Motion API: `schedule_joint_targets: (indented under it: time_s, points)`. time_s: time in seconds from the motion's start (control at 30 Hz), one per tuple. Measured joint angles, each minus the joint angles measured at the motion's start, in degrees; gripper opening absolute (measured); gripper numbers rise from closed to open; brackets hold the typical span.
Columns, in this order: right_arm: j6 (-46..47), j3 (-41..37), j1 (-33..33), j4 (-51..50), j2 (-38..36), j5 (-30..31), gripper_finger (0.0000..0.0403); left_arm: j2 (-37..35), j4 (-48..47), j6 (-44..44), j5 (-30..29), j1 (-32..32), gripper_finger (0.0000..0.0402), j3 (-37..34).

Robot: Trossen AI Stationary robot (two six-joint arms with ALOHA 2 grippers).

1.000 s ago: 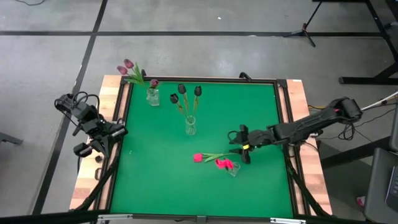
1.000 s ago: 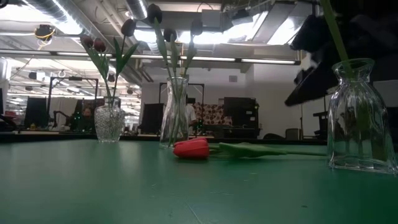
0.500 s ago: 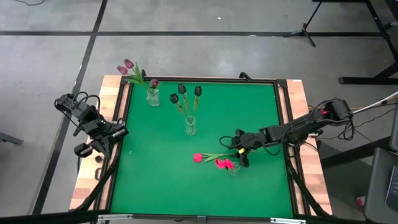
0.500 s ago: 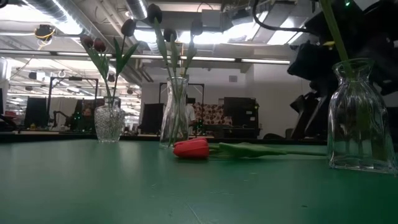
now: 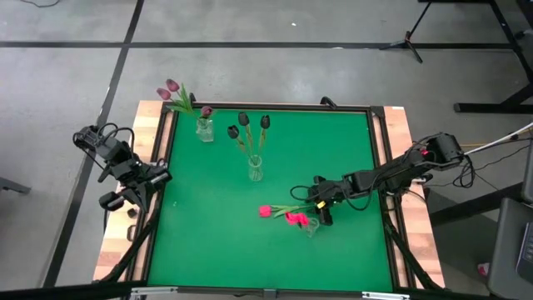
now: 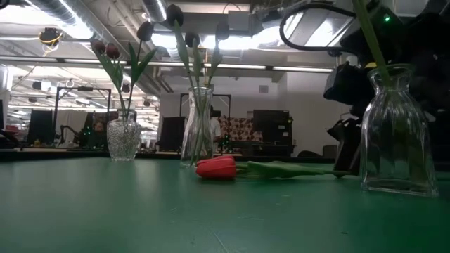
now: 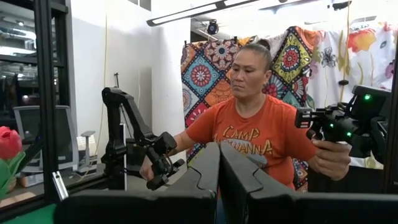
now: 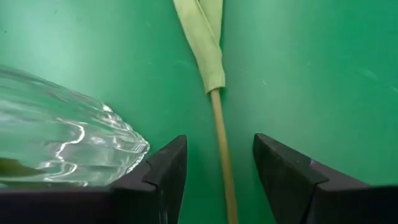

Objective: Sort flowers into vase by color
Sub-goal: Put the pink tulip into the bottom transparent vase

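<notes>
A pink-red tulip lies flat on the green table, its head [image 5: 265, 211] to the left and its thin stem [image 8: 219, 130] running right. My right gripper [image 5: 316, 206] is low over the stem's free end, open, with one finger on each side of the stem [image 8: 219, 168] and not touching it. Close beside it on the near side stands a clear glass vase [image 5: 311, 225] with pink-red tulips [image 5: 296, 218] in it. My left gripper [image 5: 158, 175] waits shut at the table's left edge, raised, with nothing between its fingers [image 7: 219, 168]. My right gripper slants down from the table's right. The outer side of one finger [image 8: 163, 171] lies against the glass vase's wall [image 8: 134, 149], low on its side. The vase stands upright with its base on the table.
A vase of mauve tulips [image 5: 204, 127] stands at the far left corner. A tall vase of dark maroon tulips [image 5: 255, 167] stands mid-table. A black frame [image 5: 379, 117] rims the green mat. A person [image 7: 261, 118] stands beyond the table.
My right gripper has sunk toward the table and tipped further down, moving left along the lying tulip's stem until its fingers straddle the stem. The glass vase beside it has slid slightly toward the table's left and stays upright.
</notes>
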Motion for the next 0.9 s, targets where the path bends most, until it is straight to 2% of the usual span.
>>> schedule_joint_targets:
  time_s: [0.27, 0.47, 0.67, 0.9]
  points:
    - [0.1, 0.2, -0.3, -0.7, 0.7, 1.6, 0.0176, 0.0, -0.1, 0.0, 0.0, 0.0, 0.0000, 0.0]
    - [0.1, 0.2, -0.4, -1.8, 0.7, 2.2, 0.0119, 0.0, -0.1, 0.0, 0.0, 0.0, 0.0000, 0.0]
    - [0.2, 0.2, -0.4, -2.8, 0.7, 2.5, 0.0019, 0.0, -0.1, 0.0, 0.0, 0.0, 0.0000, 0.0]
    - [1.8, 0.1, -0.3, -2.4, 0.4, 3.0, 0.0010, 0.0, -0.1, 0.0, 0.0, 0.0, 0.0000, 0.0]
